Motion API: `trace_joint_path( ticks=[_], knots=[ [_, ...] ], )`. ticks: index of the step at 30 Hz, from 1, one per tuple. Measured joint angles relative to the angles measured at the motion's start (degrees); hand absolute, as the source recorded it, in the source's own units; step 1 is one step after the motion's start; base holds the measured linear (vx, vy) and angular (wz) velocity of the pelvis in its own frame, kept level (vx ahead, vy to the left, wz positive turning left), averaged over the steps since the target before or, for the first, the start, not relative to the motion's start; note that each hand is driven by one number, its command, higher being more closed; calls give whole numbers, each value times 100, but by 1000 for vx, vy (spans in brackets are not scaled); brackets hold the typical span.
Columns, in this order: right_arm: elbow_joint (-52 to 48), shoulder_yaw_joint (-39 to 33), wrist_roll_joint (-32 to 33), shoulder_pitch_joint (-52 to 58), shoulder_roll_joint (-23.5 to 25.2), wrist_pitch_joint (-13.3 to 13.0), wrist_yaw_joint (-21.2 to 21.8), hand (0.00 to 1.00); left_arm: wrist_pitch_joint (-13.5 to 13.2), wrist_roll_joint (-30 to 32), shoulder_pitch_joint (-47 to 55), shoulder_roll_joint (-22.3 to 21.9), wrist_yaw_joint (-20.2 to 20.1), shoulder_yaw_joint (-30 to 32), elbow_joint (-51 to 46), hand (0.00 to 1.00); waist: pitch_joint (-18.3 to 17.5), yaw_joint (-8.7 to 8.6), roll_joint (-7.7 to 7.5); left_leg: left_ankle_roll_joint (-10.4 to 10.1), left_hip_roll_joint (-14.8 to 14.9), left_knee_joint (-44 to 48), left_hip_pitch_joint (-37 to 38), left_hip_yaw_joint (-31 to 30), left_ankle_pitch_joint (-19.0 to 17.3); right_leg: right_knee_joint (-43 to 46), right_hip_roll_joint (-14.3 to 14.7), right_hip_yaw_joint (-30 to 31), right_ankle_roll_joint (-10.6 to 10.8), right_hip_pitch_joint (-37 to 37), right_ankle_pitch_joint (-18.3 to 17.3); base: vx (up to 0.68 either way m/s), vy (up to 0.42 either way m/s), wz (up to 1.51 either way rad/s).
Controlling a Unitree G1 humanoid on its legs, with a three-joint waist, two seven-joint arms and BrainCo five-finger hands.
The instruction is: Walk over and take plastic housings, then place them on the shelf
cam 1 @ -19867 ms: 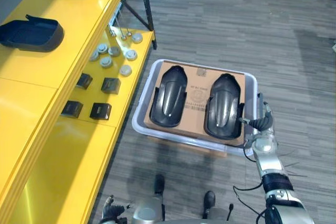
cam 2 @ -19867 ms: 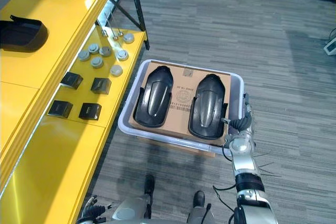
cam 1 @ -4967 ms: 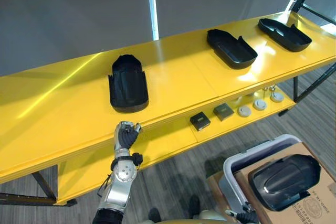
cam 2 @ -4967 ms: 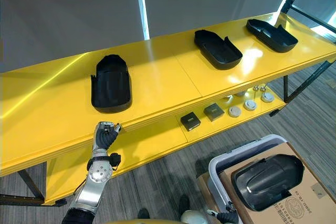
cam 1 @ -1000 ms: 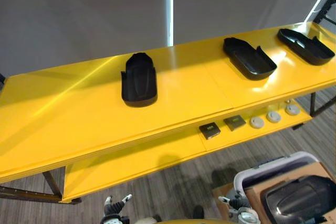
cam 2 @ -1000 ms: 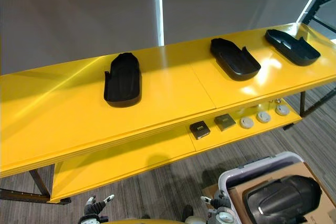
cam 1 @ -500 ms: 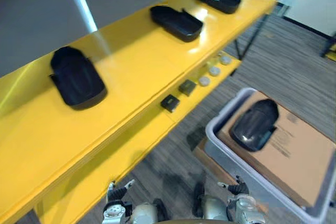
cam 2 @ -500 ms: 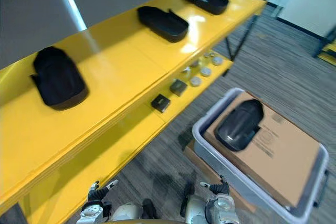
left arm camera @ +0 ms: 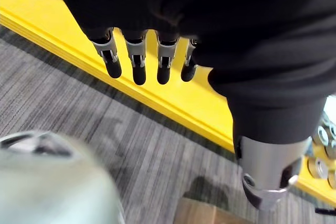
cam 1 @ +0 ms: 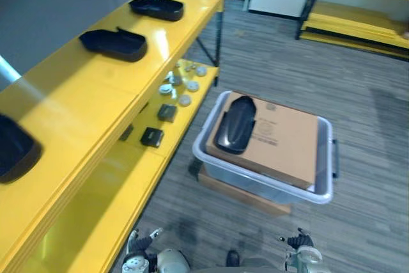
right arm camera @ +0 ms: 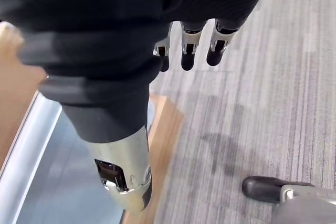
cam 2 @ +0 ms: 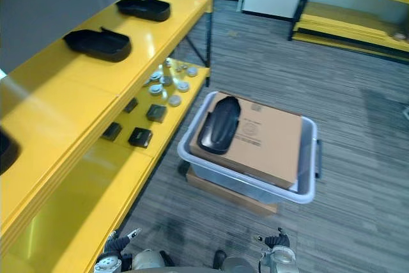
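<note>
Left eye view, centre frame: 1 plastic housing [cam 1: 235, 124] lies on the left part of the cardboard box [cam 1: 284, 142] in the grey bin [cam 1: 324, 187], long axis running lower left to upper right, narrower end uppermost. Another housing [cam 1: 113, 44] sits on the yellow shelf [cam 1: 77, 100], upper left. Left hand [left arm camera: 137, 64] and right hand [right arm camera: 188, 51] hang at the bottom edge, fingers straight, holding nothing.

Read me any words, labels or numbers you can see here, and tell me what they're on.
On the flat brown cardboard box in the grey plastic tub: dark printed marks beside the black plastic housing, too blurred to read.
Nowhere else is there legible text.
</note>
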Motion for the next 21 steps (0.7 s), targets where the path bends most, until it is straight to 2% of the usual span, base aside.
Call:
trace_joint_path(
  ticks=[1, 2, 3, 4, 5, 7, 10, 14, 17, 21],
  knots=[
    [-3, -12, 19, 33, 8, 0, -1, 0, 0, -10, 8, -64, -3, -5, 4, 0, -50, 8, 84, -39, -173, -527, 44, -357, 34, 91, 25, 117, 118, -117, -41, 50, 160, -73],
    [-14, -26, 64, 58, 8, -1, -7, 0, -1, -39, 28, -108, -6, -19, 4, 0, -81, 14, 165, -58, -190, -797, 93, -470, 85, 172, 75, 166, 179, -200, -81, 59, 227, -85],
    [-62, -122, 146, 94, 113, 2, -44, 0, 6, -131, 10, -112, -10, -11, 10, 0, -100, 52, 188, 49, -227, -908, 211, -359, 91, 368, 49, 309, 311, -237, -220, 112, 202, -55],
    [-235, -228, 193, 236, 294, 0, -67, 0, 5, -175, 9, -84, -11, -25, 6, 0, -179, 18, 74, 119, -307, -995, 279, -202, 23, 371, -72, 314, 402, -198, -233, 188, 231, -41],
    [-331, -244, 224, 310, 372, -3, -89, 0, 8, -176, -20, -85, -11, -24, 3, 0, -193, 7, 22, 162, -373, -1030, 343, -146, 14, 366, -156, 330, 453, -151, -247, 204, 171, -12],
    [-493, -274, 296, 397, 448, -9, -99, 0, 15, -174, -27, -129, -16, -35, 3, 0, -252, 3, -51, 260, -529, -1106, 471, -72, -34, 333, -313, 378, 550, -64, -297, 194, 176, -6],
    [-689, -504, 484, 424, 522, -46, -113, 0, 21, -175, -26, -132, -12, 24, 3, 0, -341, 31, -96, 273, -650, -1306, 701, 86, -35, 149, -465, 371, 654, 109, -299, 186, 113, -8],
    [-982, -915, 856, 404, 542, -101, -229, 0, 69, -175, -7, -107, -5, 129, 3, 0, -426, 54, -99, 276, -690, -1534, 954, 117, -32, 10, -515, 278, 675, 306, -287, 148, 24, -2],
    [-1496, -1405, 1074, 461, 515, -119, -485, 0, 133, -173, 101, -137, 6, 140, 3, 0, -513, 52, -71, 285, -690, -1819, 1195, 185, -7, -47, -515, 209, 678, 408, -283, 116, -8, -9],
    [-2849, -1736, 1116, 666, 499, -100, -879, 0, 151, -172, 225, -274, 13, 270, -7, 0, -601, -2, -57, 282, -691, -2105, 1390, 229, 53, -66, -517, 74, 681, 461, -277, 108, -10, -3]
  ],
)
